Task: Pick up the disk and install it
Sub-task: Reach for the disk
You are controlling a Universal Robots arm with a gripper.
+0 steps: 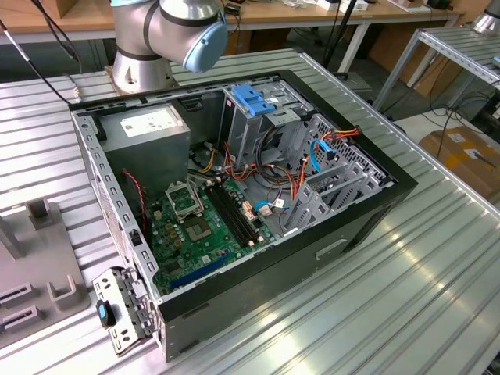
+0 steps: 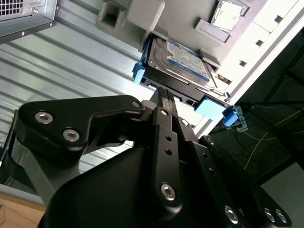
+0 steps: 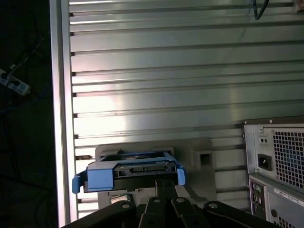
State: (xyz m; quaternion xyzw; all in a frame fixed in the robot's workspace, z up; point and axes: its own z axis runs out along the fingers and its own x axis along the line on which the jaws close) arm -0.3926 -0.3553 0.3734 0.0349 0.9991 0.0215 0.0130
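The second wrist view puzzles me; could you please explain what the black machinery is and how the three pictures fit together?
This is one robot arm standing on a ribbed metal table. The exterior view comes from a camera off the arm. It shows an open computer case lying on that table, with its green motherboard and power-supply box exposed. Both wrist views come from cameras riding on the arm. The black machinery in them is the arm's hand. Right in front of it is the disk, a grey hard drive with blue side rails, sitting in a grey holder on the table. The hand reaches the disk's edge; it is shut and does not grip the disk.
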